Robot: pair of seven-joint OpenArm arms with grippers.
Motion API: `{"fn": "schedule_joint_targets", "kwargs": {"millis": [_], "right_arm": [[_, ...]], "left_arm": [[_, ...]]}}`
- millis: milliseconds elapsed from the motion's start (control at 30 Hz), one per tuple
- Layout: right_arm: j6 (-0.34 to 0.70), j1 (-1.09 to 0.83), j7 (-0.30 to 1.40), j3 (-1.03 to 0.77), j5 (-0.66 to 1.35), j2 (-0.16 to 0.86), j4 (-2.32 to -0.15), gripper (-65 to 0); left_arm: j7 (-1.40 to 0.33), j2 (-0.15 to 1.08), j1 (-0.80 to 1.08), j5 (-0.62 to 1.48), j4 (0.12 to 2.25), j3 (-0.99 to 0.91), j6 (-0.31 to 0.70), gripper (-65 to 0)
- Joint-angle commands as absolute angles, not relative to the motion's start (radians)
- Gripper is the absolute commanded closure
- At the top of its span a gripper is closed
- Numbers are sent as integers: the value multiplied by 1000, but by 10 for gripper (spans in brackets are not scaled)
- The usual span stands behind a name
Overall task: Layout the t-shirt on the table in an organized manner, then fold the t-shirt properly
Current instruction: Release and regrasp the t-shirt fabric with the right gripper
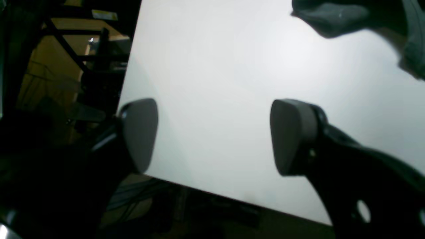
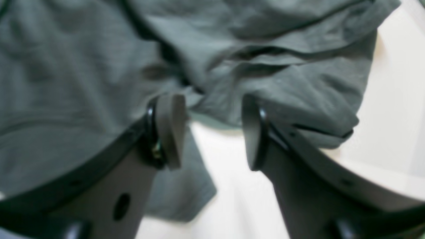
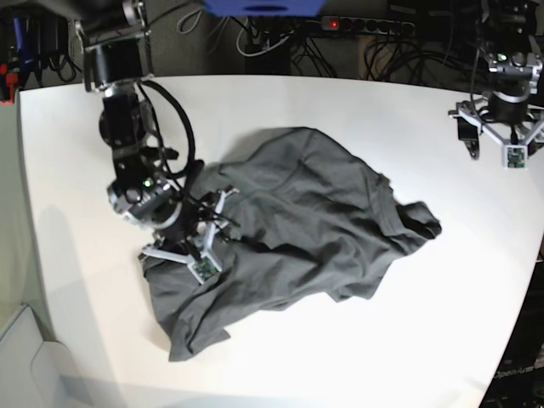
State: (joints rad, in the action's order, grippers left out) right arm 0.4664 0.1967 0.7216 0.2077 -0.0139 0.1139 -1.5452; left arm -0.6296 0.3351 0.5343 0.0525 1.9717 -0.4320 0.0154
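Observation:
The dark grey t-shirt (image 3: 297, 221) lies crumpled and wrinkled in the middle of the white table (image 3: 382, 110). My right gripper (image 3: 208, 234) hovers low over the shirt's left part. In the right wrist view its jaws (image 2: 212, 131) stand apart, with a folded edge of the t-shirt (image 2: 83, 66) just past the fingertips (image 2: 171, 129) and bare table showing between them. My left gripper (image 3: 501, 127) hangs over bare table at the far right, away from the cloth. It is open and empty (image 1: 215, 134), and a corner of the t-shirt (image 1: 332, 16) shows at the top right.
Black cables and a power strip (image 3: 365, 25) run behind the table's far edge. In the left wrist view the table's edge (image 1: 129, 66) runs close by, with dark frames and floor (image 1: 66, 49) beyond it. A pale surface (image 3: 25, 365) sits at the lower left.

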Motion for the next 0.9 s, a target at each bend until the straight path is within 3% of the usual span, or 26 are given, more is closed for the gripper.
{"fn": "schedule_joint_targets", "kwargs": {"millis": [0, 133, 667, 767, 867], "right_arm": [[461, 240, 710, 205, -7, 113, -1514, -328], [461, 312, 700, 205, -7, 113, -1356, -424], [460, 355, 547, 205, -7, 85, -1182, -424], [460, 366, 519, 205, -7, 85, -1153, -399], [460, 389, 516, 205, -7, 84, -1119, -295]], "left_arm": [[-610, 348, 535, 47, 1991, -440, 7, -513], [-608, 348, 545, 48, 1991, -441, 7, -513], [-608, 348, 547, 48, 1991, -441, 7, -513], [-608, 348, 547, 48, 1991, -441, 7, -513], [-608, 348, 544, 48, 1991, -441, 7, -513]]}}
